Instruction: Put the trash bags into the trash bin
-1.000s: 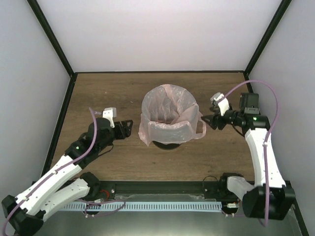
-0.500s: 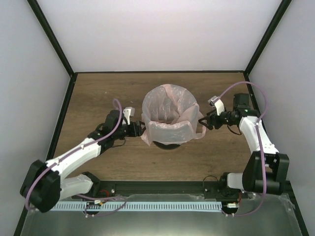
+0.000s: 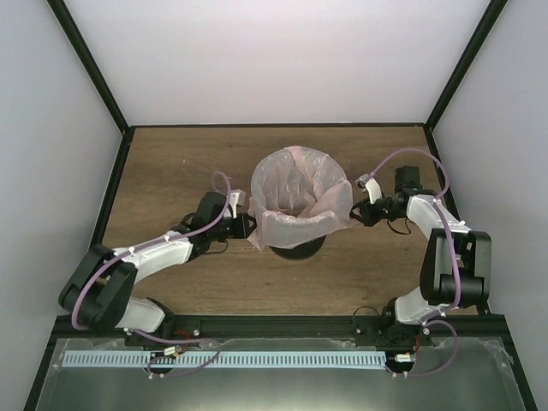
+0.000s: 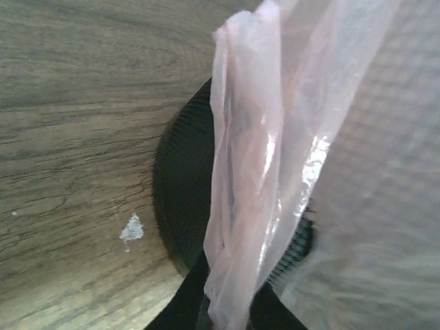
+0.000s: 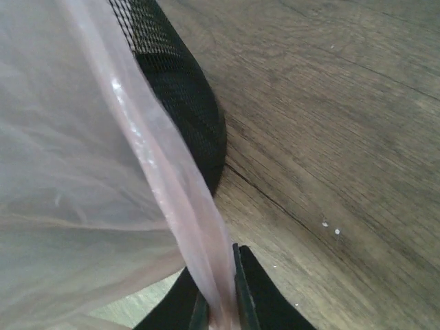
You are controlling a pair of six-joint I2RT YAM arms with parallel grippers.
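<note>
Left gripper [image 4: 227, 306] and right gripper [image 5: 221, 309] each clamped the crinkly pale-pink plastic bag [image 3: 295, 193]; I'd have tugged evenly over the round black mesh bin [image 3: 295, 250].

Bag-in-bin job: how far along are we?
Done: the pink bag sits open inside the black mesh bin, its rim folded over the bin's edge. In hand: the left gripper and right gripper are each shut on a bag strip at opposite sides. Left: probably settle those strips down and let go.
</note>
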